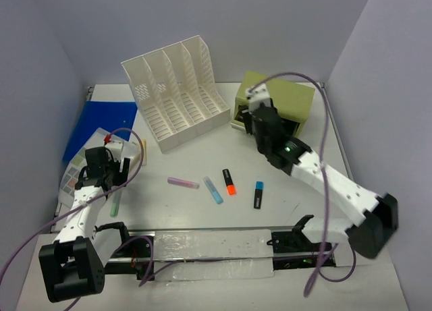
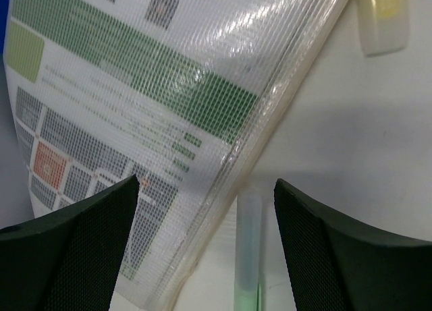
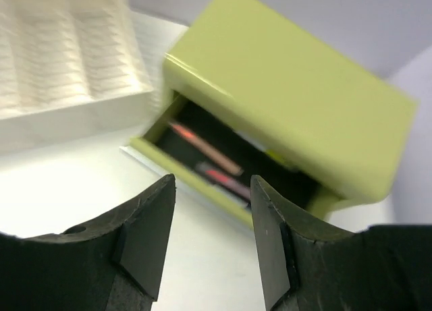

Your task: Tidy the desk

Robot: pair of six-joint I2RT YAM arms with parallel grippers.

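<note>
The white desk [image 1: 202, 220] carries several loose highlighters: pink [image 1: 183, 183], light blue [image 1: 213, 189], orange [image 1: 230, 181], dark blue [image 1: 258, 194] and green [image 1: 115, 202]. My left gripper [image 1: 113, 171] is open and empty, low over the green highlighter [image 2: 248, 247], which lies between its fingers beside a clear document pouch [image 2: 135, 115]. My right gripper [image 1: 251, 125] is open and empty in front of the olive-green drawer box [image 1: 277, 102]. In the right wrist view the gripper [image 3: 212, 183] faces the box's open drawer [image 3: 216, 159], which holds a few pens.
A white slotted file rack [image 1: 175, 98] stands at the back centre. A blue folder [image 1: 101, 125] lies at the back left under the pouch [image 1: 84, 169]. A yellow highlighter [image 2: 383, 17] lies just beyond the pouch. Purple cables loop from both arms.
</note>
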